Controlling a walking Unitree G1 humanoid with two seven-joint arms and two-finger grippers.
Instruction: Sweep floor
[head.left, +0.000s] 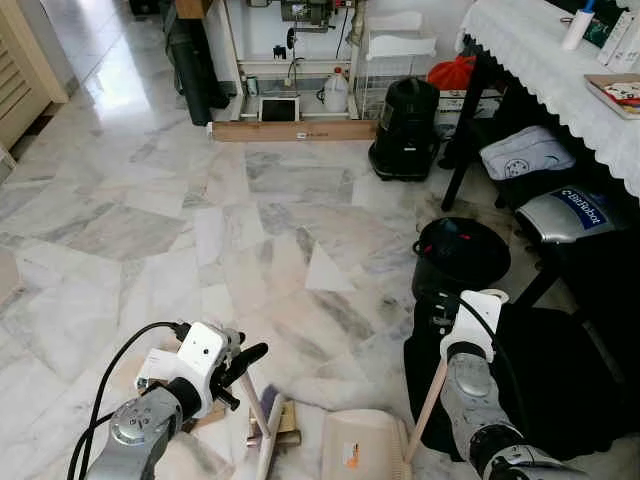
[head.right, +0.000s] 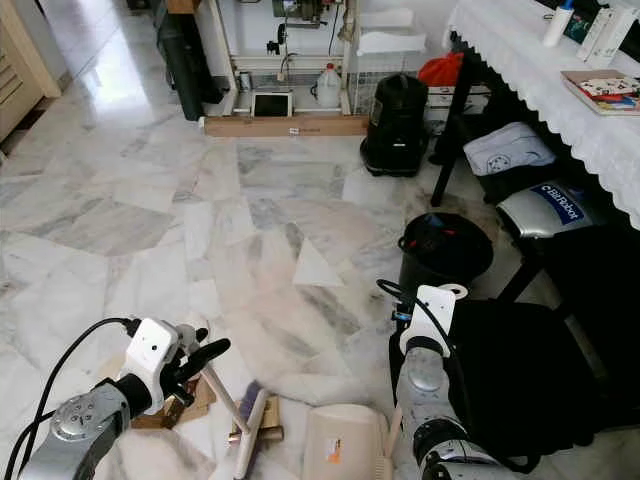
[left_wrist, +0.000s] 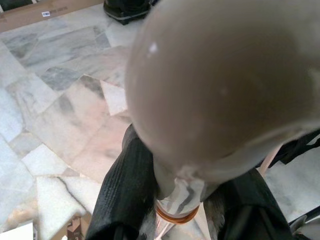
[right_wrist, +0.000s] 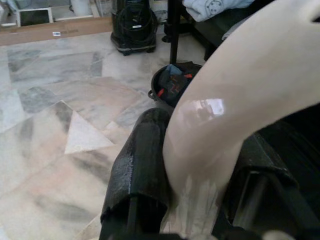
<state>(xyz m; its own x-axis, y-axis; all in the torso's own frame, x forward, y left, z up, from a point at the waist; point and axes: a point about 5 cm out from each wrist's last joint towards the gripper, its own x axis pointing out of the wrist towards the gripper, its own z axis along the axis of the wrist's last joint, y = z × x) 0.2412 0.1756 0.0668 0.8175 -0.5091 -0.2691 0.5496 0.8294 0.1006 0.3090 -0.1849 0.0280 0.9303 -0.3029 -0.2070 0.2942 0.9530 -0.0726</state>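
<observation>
Dustpan (head.left: 365, 447): cream plastic, lying flat on the marble floor (head.left: 150, 200) at the near edge of the head view, between the two arms. Its pale handle (head.left: 428, 410) is rising at a slant toward the right gripper (right_wrist: 192, 200), whose black fingers (right_wrist: 137, 170) are closing around the glossy cream shaft, as the right wrist view shows.

Broom (head.left: 268, 430): standing just left of the dustpan, brush end touching the floor beside a small piece of cardboard (head.left: 285, 425). Its pale stick (head.left: 252, 400) is slanting up into the left gripper (left_wrist: 180, 200), which is clamping it below the rounded grey top; an orange ring (left_wrist: 175, 216) is showing on the stick between the fingers (left_wrist: 125, 190).

Black bag (head.left: 545, 375): sitting on the floor just right of the right arm.

Black bin (head.left: 458, 255): round, standing beyond the bag, holding dark items with red and blue patches.

Black canister vacuum (head.left: 405, 130): standing farther off, near a dark table leg.

Table with white lace cloth (head.left: 540, 50): running along the right side, with a folded cushion (head.left: 525, 152) and a silver bag (head.left: 570, 212) underneath.

Long cardboard box (head.left: 292, 130): lying across the far floor, before white shelving.
</observation>
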